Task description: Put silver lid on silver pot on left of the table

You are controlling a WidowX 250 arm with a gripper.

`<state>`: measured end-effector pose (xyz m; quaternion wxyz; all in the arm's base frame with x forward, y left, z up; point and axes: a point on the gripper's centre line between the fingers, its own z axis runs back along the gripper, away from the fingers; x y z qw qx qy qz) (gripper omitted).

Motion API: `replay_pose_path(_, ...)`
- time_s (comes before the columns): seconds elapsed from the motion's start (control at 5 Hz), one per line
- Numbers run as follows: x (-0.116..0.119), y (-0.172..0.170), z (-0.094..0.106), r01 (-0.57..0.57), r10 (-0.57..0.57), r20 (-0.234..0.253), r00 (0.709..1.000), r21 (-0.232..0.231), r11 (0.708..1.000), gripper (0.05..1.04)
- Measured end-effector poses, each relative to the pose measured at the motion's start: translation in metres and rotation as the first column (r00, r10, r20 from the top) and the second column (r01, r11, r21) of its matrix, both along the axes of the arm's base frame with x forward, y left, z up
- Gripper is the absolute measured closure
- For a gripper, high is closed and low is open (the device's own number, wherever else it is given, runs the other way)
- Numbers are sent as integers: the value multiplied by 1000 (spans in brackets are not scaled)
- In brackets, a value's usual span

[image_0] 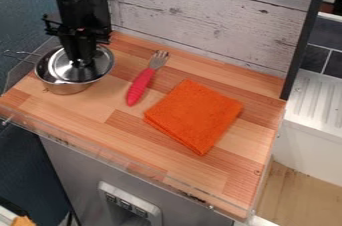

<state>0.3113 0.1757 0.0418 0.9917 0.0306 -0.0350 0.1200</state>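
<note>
Nearest the camera is the grey cabinet front [80, 167], with a pale switch panel [113, 190] set into it. Above it, a low clear plastic lip [100, 152] runs along the front edge of the wood-block counter [230, 170]. The round, shiny metal pot [63, 88] sits toward the back left, its wire handle [21, 54] sticking out leftward. The silver lid [61, 67] lies over the pot's mouth, set toward the right, with a crescent of the pot's inside showing at left. The black gripper [81, 62] hangs down over the middle of the lid; whether its jaws are open or closed, I cannot tell. Just right of the pot is a fork [139, 86] with a smooth red handle and metal tines toward the whitewashed plank wall [200, 17]. Farther right lies a soft, folded orange cloth [194, 115], squarish, apart from the fork.
</note>
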Motion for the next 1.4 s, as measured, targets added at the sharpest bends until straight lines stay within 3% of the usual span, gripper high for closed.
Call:
replay_pose_path(0.4, -14, 22, -2, -41, 42, -24, 999, 33, 999, 805)
replay_pose_path(1.0, -7, 30, -9, -64, 64, -22, 998, -3, 998, 761)
replay_pose_path(1.4, 1, 14, -4, 24, -24, -12, 1000, 14, 1000, 166)
